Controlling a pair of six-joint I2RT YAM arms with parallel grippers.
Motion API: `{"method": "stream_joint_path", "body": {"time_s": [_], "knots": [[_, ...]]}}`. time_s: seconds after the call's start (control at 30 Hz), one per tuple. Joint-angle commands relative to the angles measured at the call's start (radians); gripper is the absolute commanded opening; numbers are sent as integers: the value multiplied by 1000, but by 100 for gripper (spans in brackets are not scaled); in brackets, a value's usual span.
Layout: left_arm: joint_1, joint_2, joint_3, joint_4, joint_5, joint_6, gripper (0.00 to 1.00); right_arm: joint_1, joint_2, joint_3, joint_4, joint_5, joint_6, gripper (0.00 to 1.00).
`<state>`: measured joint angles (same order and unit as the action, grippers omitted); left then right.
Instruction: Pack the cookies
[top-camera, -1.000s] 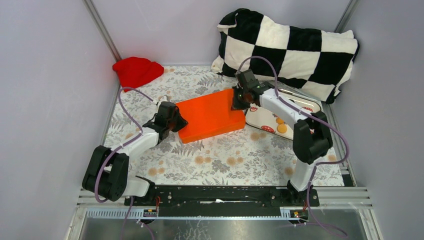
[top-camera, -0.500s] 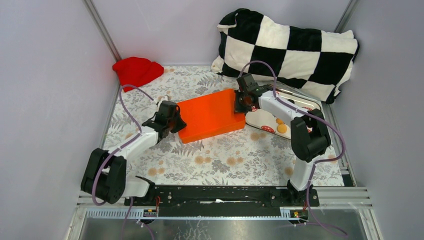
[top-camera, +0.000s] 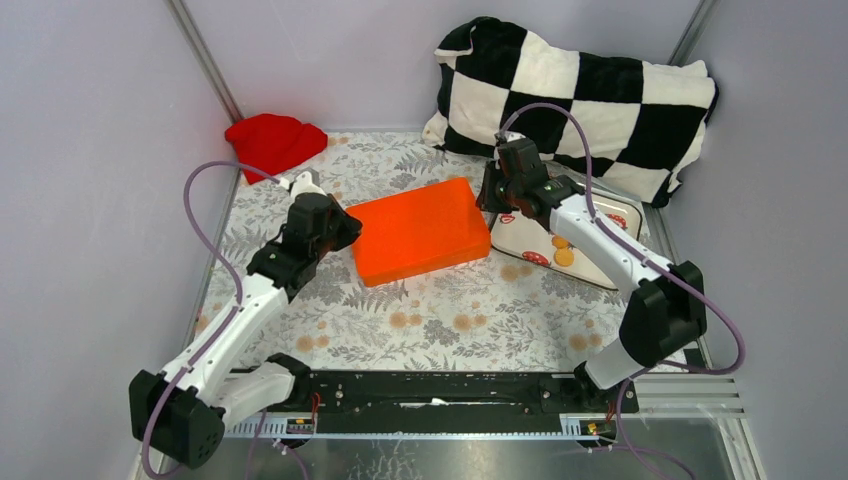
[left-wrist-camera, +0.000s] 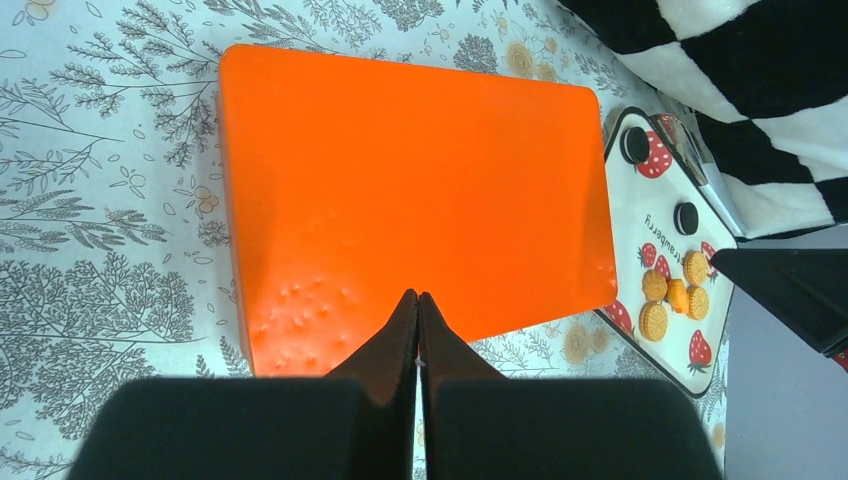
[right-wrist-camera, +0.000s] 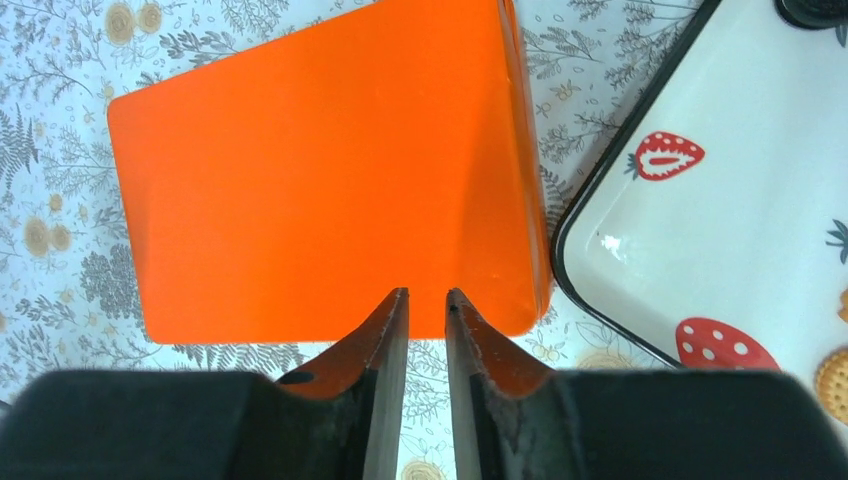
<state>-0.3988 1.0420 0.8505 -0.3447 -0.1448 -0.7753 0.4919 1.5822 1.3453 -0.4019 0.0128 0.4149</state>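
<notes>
Cookies (left-wrist-camera: 654, 321) lie on a white tray (left-wrist-camera: 662, 190) with a black rim and a strawberry print. The tray sits just right of the orange box (left-wrist-camera: 410, 190) on the flower-patterned tabletop (top-camera: 450, 310). It is close beside the box's right end; whether the two touch cannot be told. The box is shut under a flat lid, so nothing of its inside shows.

The left wrist view gives the fullest look at the tray. About five golden-orange discs sit in a tight cluster toward one end, some touching, and two black discs lie apart toward the other end. All are small, round and flat, and the golden ones have a dotted face. The top view shows only two golden discs, because the right arm crosses over much of the tray. The right wrist view catches just the edge of one golden disc at its lower right and part of a black one at its upper right. Only the left wrist view shows small dimples in the lid near one corner.

The left hand (left-wrist-camera: 417, 298) is at the box's left end with its fingers pressed together, gripping nothing. The right hand (right-wrist-camera: 427, 293) is at the box's right end, its jaws a narrow slit apart with nothing between them.

A black-and-white checkered cushion (top-camera: 580, 90) rests against the back wall behind the tray. A red cloth (top-camera: 272, 140) lies in the far left corner.
</notes>
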Motion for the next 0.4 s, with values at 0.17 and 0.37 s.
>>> {"method": "stream_joint_path", "body": {"time_s": [0.17,0.37], "knots": [[-12,-53,-29,-51,-52,19,0,5,-83,-68,-12,44,-30,29],[-12,-49,-24,-57,-52,21,0,5,-100,-81,-24,92,-33,62]]}}
